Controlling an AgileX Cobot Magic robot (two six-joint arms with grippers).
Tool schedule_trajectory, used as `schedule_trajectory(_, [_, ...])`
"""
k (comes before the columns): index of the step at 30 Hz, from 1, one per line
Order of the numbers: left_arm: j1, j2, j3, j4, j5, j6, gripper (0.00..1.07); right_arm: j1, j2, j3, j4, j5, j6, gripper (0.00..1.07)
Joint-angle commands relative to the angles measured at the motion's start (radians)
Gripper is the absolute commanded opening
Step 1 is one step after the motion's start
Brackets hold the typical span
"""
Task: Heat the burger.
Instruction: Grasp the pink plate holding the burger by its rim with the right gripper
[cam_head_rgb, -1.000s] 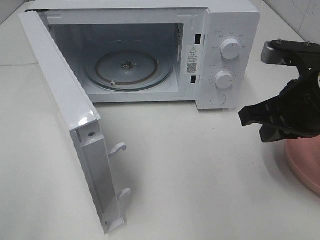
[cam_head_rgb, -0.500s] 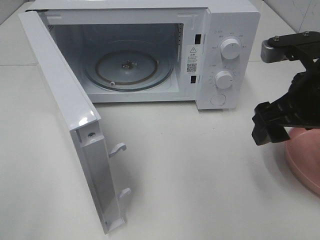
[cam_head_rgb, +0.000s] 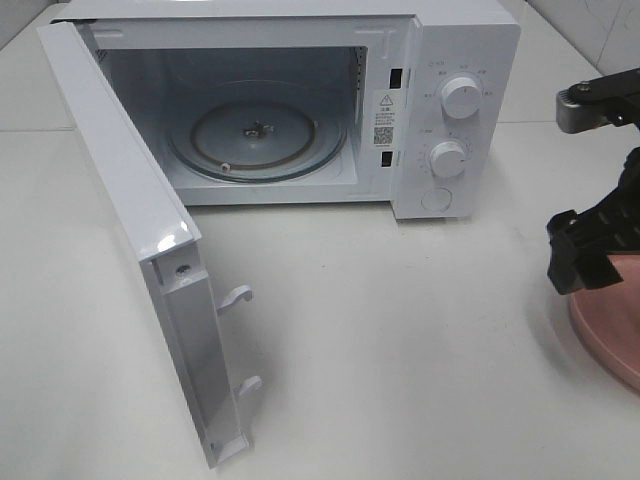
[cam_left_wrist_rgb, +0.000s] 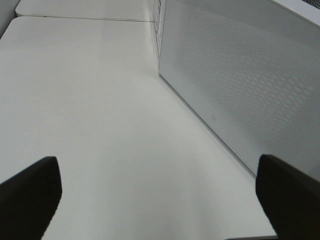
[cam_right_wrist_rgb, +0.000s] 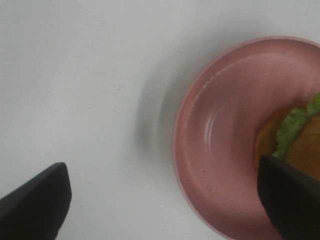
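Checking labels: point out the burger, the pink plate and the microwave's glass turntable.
burger (cam_right_wrist_rgb: 292, 129): right wrist view, on the green lettuce layer.
pink plate (cam_right_wrist_rgb: 210, 130): right wrist view, on its bare inner wall.
glass turntable (cam_head_rgb: 215, 140): exterior high view, on bare glass beside the hub.

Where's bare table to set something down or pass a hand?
Free: the wide table stretch in front of the microwave, between its open door and the pink plate; also the glass turntable inside. Crowded: the right edge, where the right gripper hangs open by the plate holding the burger.

White table (cam_head_rgb: 400, 350) with microwave (cam_head_rgb: 445, 45) and pink plate (cam_head_rgb: 612, 335)
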Motion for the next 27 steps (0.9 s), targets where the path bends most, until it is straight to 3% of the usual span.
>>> schedule_trajectory(1, [-0.005, -0.017, 0.001, -0.008, -0.015, -0.005, 0.98, -0.076, -0.01, -0.006, -0.027, -0.007, -0.008, 0.96])
schedule_trajectory(7, [-0.005, -0.017, 0.001, -0.008, -0.015, -0.005, 0.98, -0.149, 0.02, 0.001, -0.028, -0.031, -0.011, 0.91])
schedule_trajectory(27, [-0.005, -0.017, 0.001, -0.008, -0.015, -0.005, 0.98, -0.16, 0.346, 0.001, -0.017, -0.182, -0.01, 0.84])
